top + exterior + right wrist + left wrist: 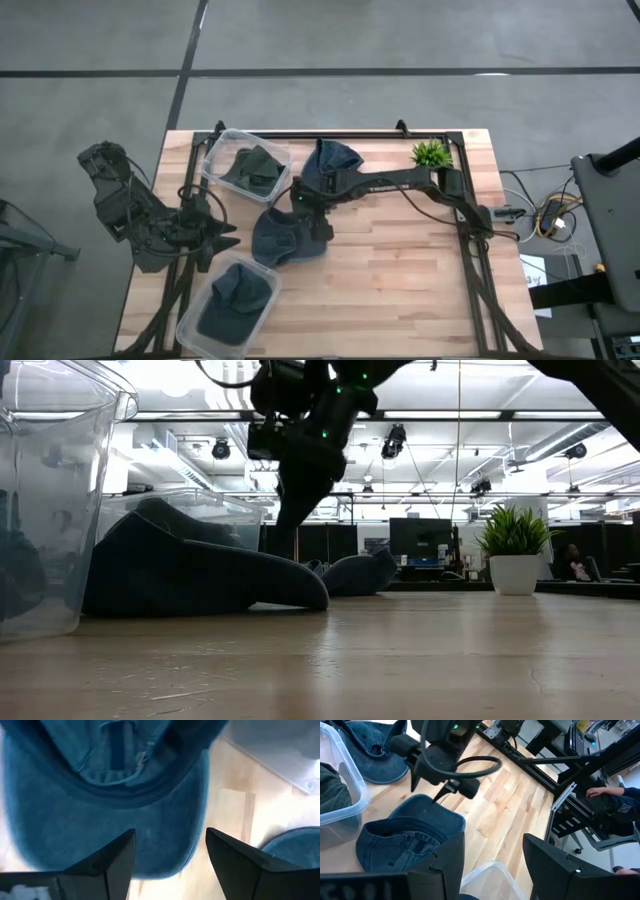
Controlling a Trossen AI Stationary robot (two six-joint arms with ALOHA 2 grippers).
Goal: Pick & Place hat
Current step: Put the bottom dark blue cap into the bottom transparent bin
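the blue denim cap (pixel 285 238) lies upside down in the middle of the table between two clear bins, and the right gripper (pixel 170 852), open and empty just above its brim, should pinch that stiffer brim because the crown looks soft and light.

Dark arms (pixel 400 183) with black looping cables and green indicator lights.
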